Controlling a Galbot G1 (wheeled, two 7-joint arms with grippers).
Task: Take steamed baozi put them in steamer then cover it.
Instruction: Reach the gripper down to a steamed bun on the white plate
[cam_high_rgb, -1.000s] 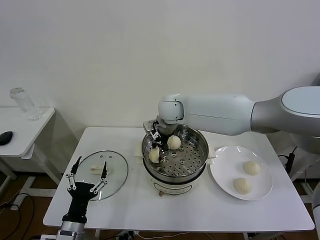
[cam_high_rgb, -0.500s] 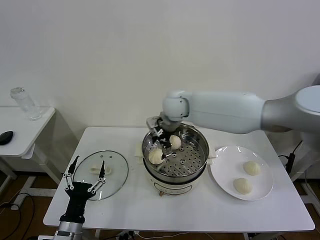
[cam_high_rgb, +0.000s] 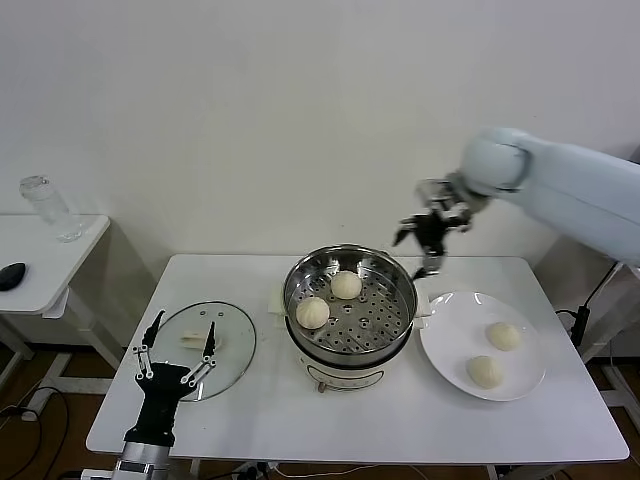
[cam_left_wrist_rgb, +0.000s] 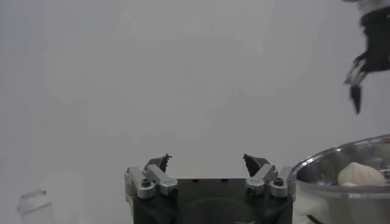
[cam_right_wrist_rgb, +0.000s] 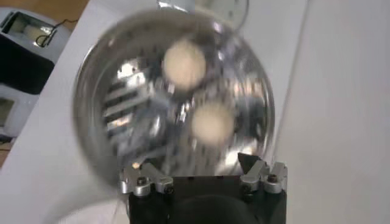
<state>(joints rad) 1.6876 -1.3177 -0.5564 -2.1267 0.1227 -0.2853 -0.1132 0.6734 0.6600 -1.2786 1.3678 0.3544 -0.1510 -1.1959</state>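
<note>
The right gripper (cam_high_rgb: 428, 236) hangs in the air above the far right edge of the steamer (cam_high_rgb: 349, 310), its fingers spread wide and holding nothing; in the right wrist view its two fingertips (cam_right_wrist_rgb: 251, 164) stand well apart with the steel pot (cam_right_wrist_rgb: 173, 97) below them. Two steamed baozi sit on the perforated tray inside the pot: one (cam_high_rgb: 346, 285) toward the back, one (cam_high_rgb: 313, 312) toward the robot's left side, near each other but not touching. The other two buns lie apart on the white plate (cam_high_rgb: 450, 340) just to the right of the steamer, one (cam_high_rgb: 503, 336) farther back and one (cam_high_rgb: 485, 371) nearer the front edge. The cover (cam_high_rgb: 203, 348) rests flat on the white table (cam_high_rgb: 300, 420) to the left of the steamer, cream handle up. The left gripper (cam_high_rgb: 178, 351) is parked at the table's front left, over the near edge of the glass lid, fingers spread wide and empty. A side table (cam_high_rgb: 40, 255) further left carries a clear jar (cam_high_rgb: 45, 208) and a dark object (cam_high_rgb: 10, 275).
</note>
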